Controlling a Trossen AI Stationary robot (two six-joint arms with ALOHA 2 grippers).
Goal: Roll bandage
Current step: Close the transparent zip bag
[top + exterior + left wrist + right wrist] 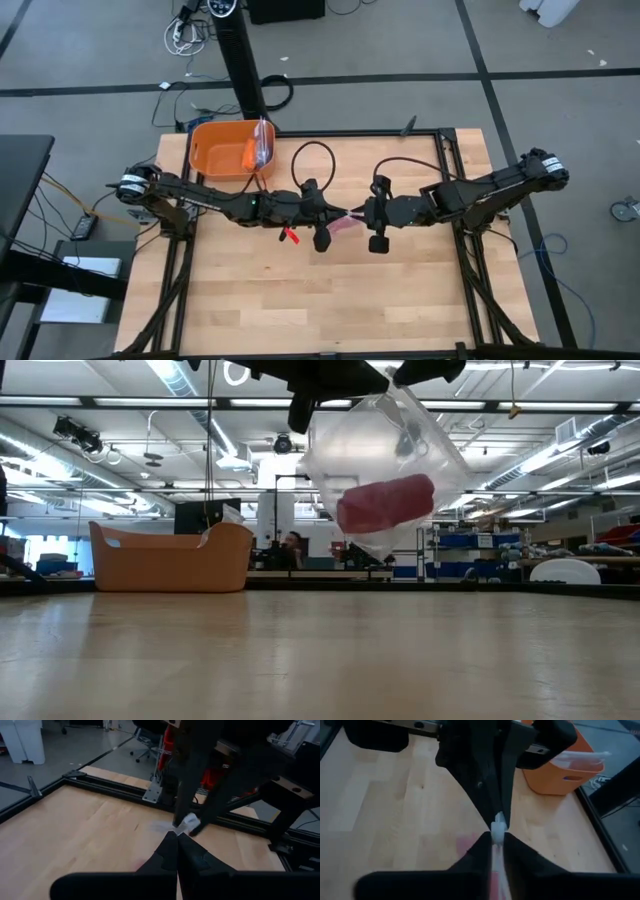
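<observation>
The wooden counter (330, 290) carries little: an orange tub (228, 150) stands at its far left corner with a second clear packet propped in it, and the middle is bare. Above that middle both arms meet, and between them hangs a clear plastic bag (385, 460), lifted well off the wood, with the bandage (385, 503) inside it as a compact magenta roll sagging toward the bag's lower end. The left tool (176, 851) is fully closed on the bag's top edge, its fingers meeting with no gap; the right tool (497, 836) faces it and has its fingers drawn nearly together on the same edge, a sliver of crumpled film showing between the tips (whether that pinch is firm I cannot judge). The step in hand looks like opening the bag to free the roll. To do it well, each tool should hold one wall of the film only, then the two should part slowly and level, keeping the mouth uppermost so the roll does not tumble out sideways, and low enough that it lands on the wood near the centre
</observation>
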